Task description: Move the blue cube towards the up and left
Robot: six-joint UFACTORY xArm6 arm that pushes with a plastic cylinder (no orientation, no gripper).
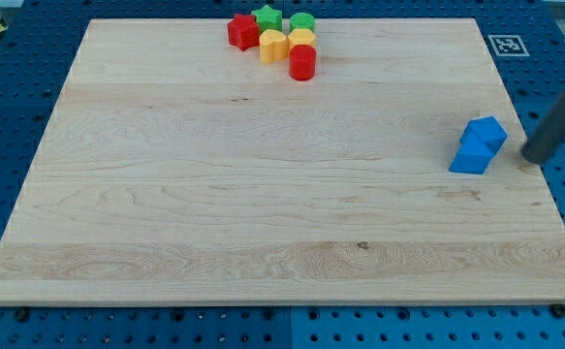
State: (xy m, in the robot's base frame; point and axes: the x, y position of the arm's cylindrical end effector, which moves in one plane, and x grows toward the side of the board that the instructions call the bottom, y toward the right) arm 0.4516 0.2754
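Approaching the blue cube [490, 132] from its right, near the desk's [263, 194] right edge.
My tip [532, 155] stood just beside the blue pair, to its right and apart from it; the rig carried no claw, only a rod, so no spread or pinch could be told. The cube sat touching a second blue block [470, 156] just below-left of it. I judged the push not yet begun; the next move called for getting under and right of the cube, then driving toward the top middle, where a red star [242, 31], green star [267, 17], green block [302, 21], two yellow blocks [274, 45] and a red cylinder [302, 62] clustered by the top edge. No readable writing, only a square marker [506, 44] beyond the top-right corner.
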